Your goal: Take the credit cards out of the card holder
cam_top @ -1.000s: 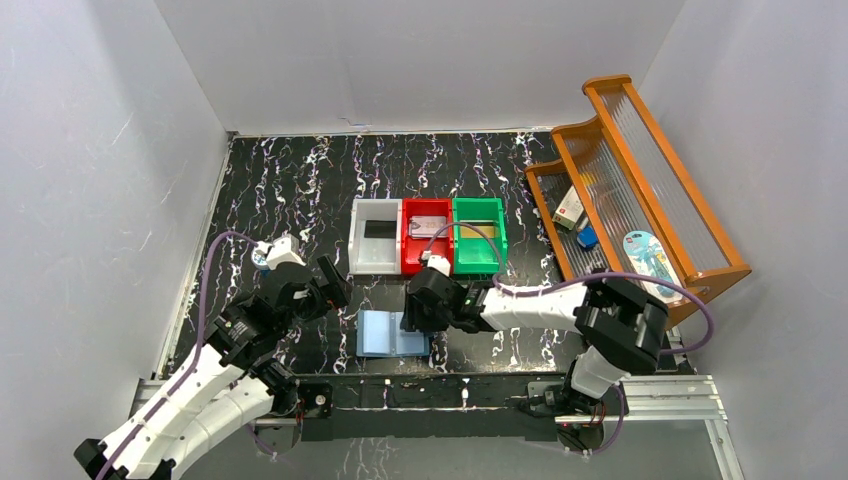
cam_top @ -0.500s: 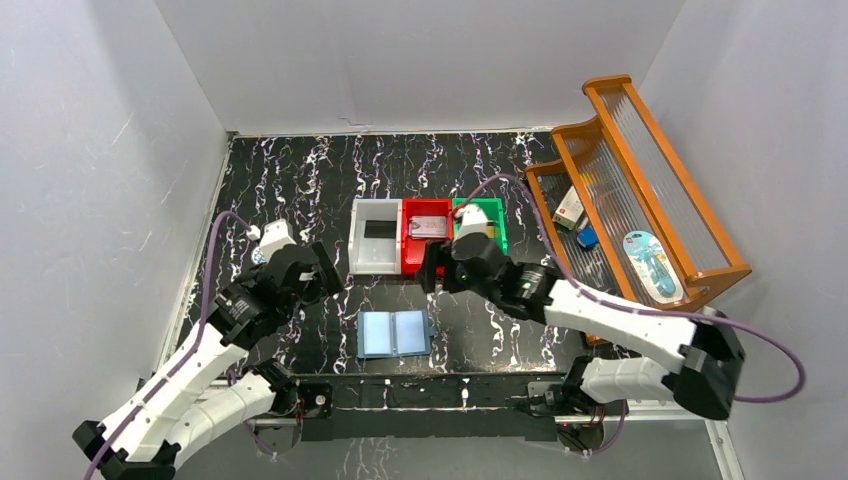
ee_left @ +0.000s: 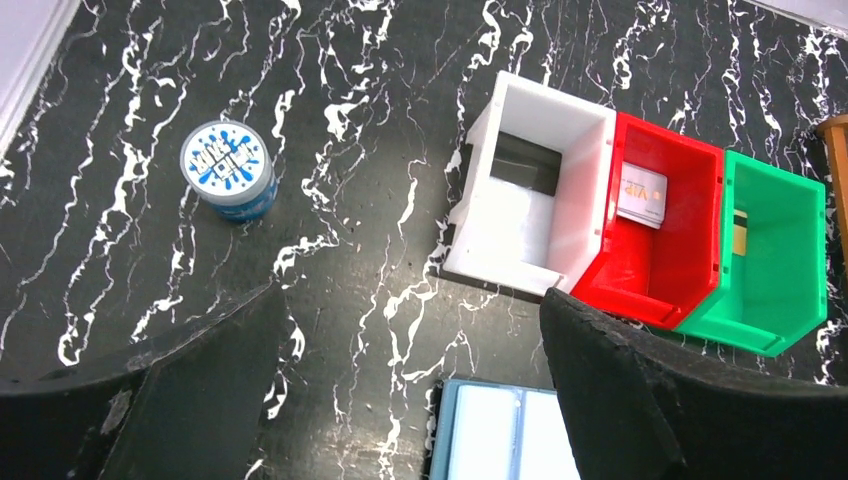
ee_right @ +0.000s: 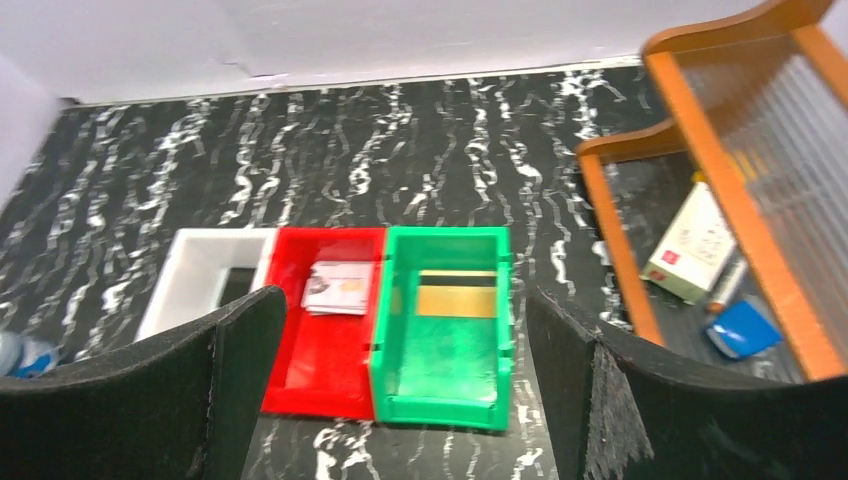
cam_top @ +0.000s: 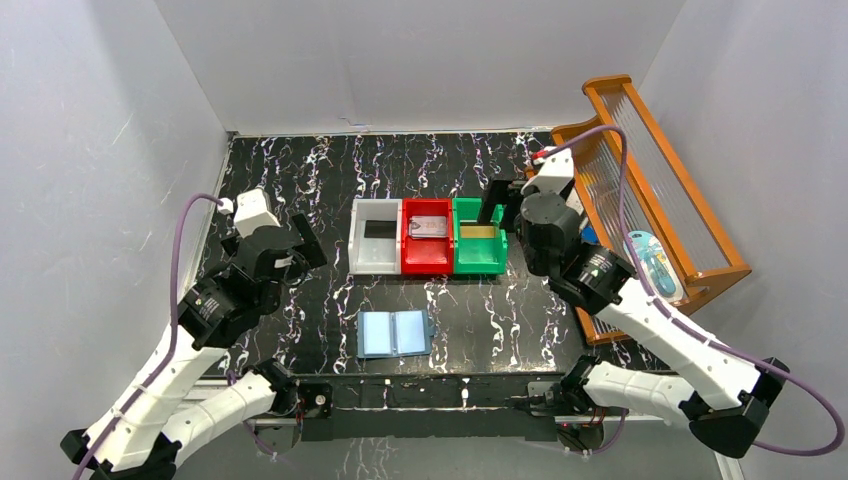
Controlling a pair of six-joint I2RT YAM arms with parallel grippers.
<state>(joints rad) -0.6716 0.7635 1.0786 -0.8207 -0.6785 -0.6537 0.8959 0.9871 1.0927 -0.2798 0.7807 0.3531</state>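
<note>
Card holder [cam_top: 395,333] lies spread open, pale-blue inside up, close to the near edge of the tabletop [cam_top: 300,180], midway between the two arms and touched by neither; beyond it, at mid-table, three small bins stand touching in a row; the white bin [cam_top: 375,257] on the left holds a black card [cam_top: 379,229] lying flat at its far end; the red bin [cam_top: 425,258] in the middle holds a pale grey card [cam_top: 428,226] with markings; the green bin [cam_top: 478,260] on the right holds a tan card [cam_top: 478,232] with a dark stripe; the left gripper [cam_top: 300,248] hangs above the left side of the tabletop, its fingers spread wide with nothing between them; its wrist camera shows a round blue tin [ee_left: 229,168] standing left of the white bin and well apart from it; the right gripper [cam_top: 505,200] hangs beside the far right corner of the green bin, fingers likewise parted wide and empty, apart from every card; a wooden rack [cam_top: 660,170] runs along the right edge of the tabletop, and the right wrist camera shows a white-and-red box [ee_right: 690,243] and a small blue block [ee_right: 742,330] on its lower shelf.
</note>
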